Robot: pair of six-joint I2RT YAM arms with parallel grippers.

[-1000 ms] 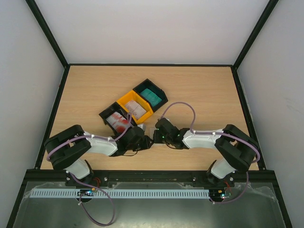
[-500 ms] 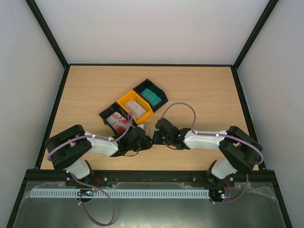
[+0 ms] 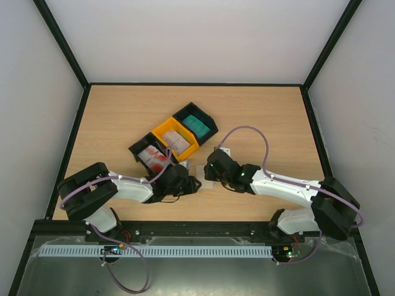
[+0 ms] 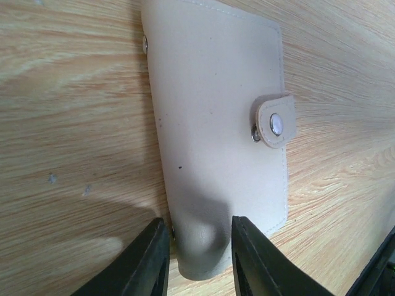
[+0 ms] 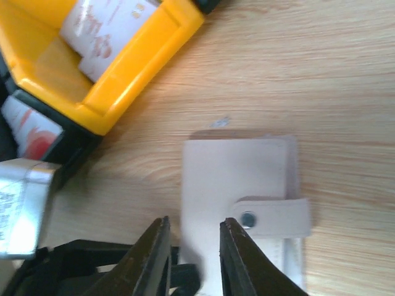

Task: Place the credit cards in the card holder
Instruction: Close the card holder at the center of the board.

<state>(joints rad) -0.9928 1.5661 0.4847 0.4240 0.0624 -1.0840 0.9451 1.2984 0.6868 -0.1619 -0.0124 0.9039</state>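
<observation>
Two arms meet at the closed card holder (image 4: 216, 111), flat on the desk (image 4: 62, 123) near the yellow tray (image 5: 142, 68). The left gripper (image 4: 197, 246) pinches its near edge, the beige material bulging between nearly closed jaws. The right gripper (image 5: 192, 246), slightly parted, sits over it, gripping nothing.

L arm (image 3: 126, 185) lies low along the near edge of the worktop (image 3: 265, 117), elbow by the near-left corner, forearm reaching twd the middle. L gripper (image 4: 197, 233) has its jaws pinched on an edge of the card holder (image 4: 216, 111), which bulges btw them. R arm (image 3: 287, 188) stretches from the near-right corner twd the middle. R gripper (image 5: 194, 225) points down, jaws narrowly apart w/ nothing gripped.
</observation>
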